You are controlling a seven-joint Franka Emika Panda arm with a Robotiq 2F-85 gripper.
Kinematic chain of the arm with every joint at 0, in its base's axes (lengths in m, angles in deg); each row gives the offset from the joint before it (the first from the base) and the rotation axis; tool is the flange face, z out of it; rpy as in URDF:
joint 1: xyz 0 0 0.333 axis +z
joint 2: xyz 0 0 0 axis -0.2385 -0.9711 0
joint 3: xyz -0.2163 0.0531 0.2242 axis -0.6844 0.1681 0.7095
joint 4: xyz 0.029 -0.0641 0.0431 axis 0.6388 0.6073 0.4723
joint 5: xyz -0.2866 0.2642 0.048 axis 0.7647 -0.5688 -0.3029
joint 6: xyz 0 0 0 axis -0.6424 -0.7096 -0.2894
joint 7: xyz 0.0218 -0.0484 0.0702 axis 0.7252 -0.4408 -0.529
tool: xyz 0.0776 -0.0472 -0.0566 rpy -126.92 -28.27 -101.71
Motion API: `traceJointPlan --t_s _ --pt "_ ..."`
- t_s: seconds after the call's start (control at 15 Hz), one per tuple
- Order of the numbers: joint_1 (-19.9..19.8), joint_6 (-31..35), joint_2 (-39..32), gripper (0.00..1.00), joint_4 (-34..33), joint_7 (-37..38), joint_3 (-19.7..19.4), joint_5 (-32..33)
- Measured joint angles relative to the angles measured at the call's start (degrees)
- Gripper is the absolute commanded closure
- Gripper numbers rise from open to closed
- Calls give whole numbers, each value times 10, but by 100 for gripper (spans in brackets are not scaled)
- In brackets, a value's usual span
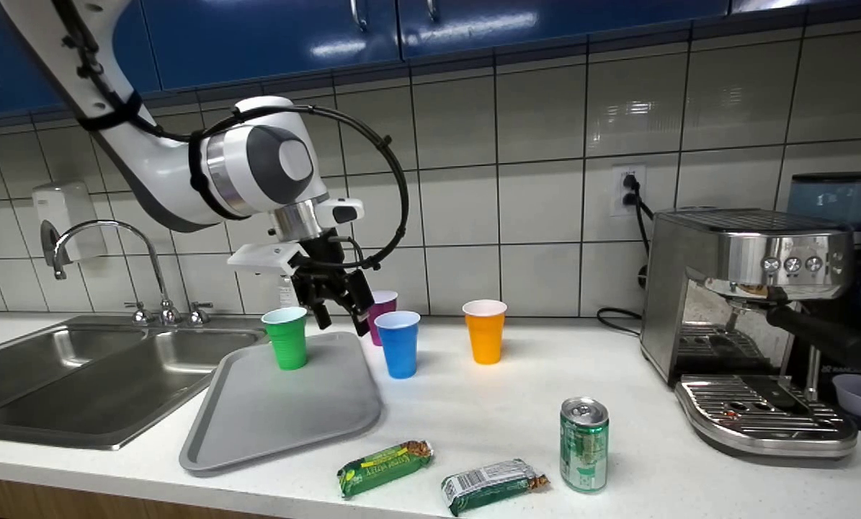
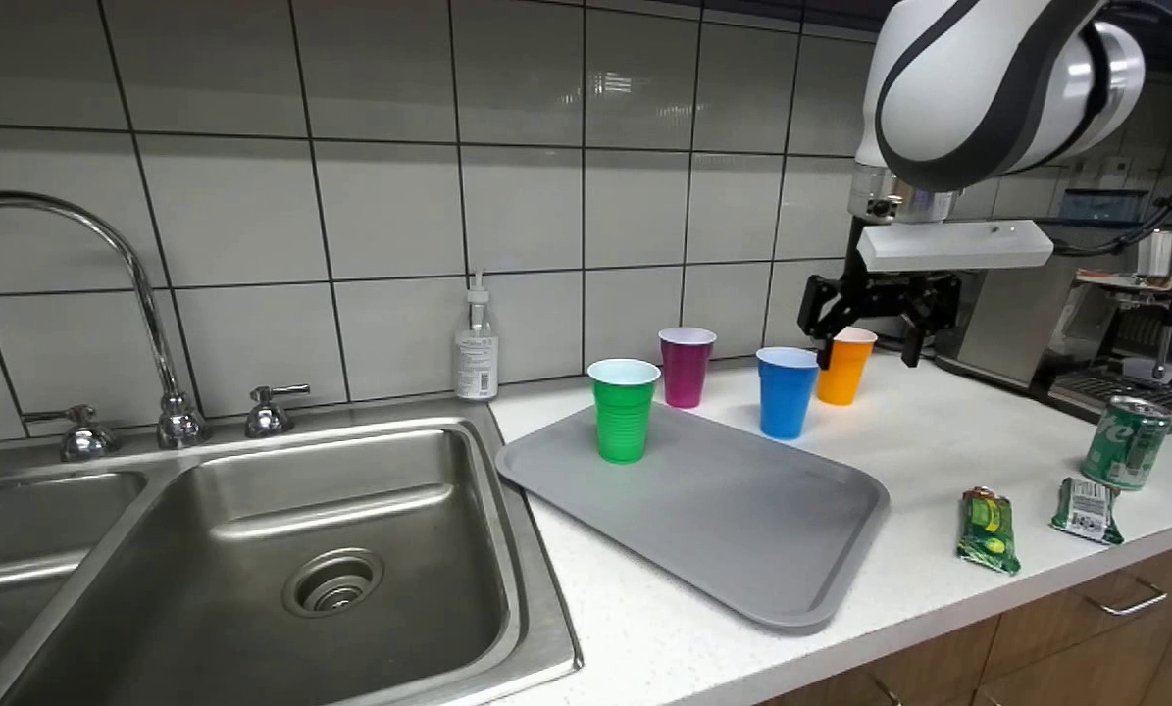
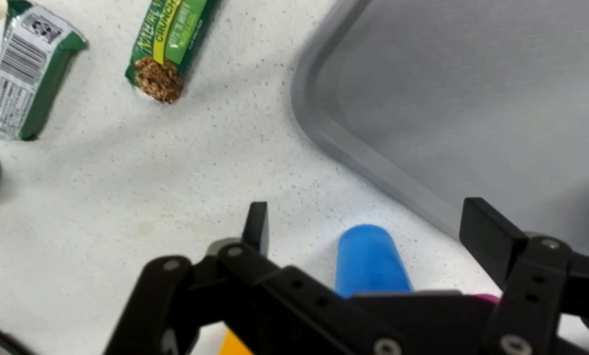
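Blue cup, one, upright, on the counter just beside the tray, outside its rim. Pincer, black, one, jaws spread wide apart; raised above the counter near the tray, close to the blue cup, which shows between the jaws in the wrist view. Green cup, one, upright, standing on the tray. Purple cup, one, upright, on the counter just past the tray's edge. Orange cup, one, upright, farther from the tray than the blue cup. Snack bar, green wrapper, lying near the tray; second snack bar, barcode side up, farther from the tray. Drink can, green, upright, well apart from the tray. Sink, steel, beside the tray. Coffee machine, steel, well apart from the tray.
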Motion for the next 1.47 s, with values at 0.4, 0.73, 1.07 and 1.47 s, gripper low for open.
traceJointPlan --t_s 0.4,0.73,1.07,1.47 --pt "-16 8 1 0 35 73 -10 13" --pt "-35 19 1 0 63 98 -28 23" --pt "-52 42 -10 0 78 99 -45 24" --pt "-57 95 -52 0 80 99 -68 21"
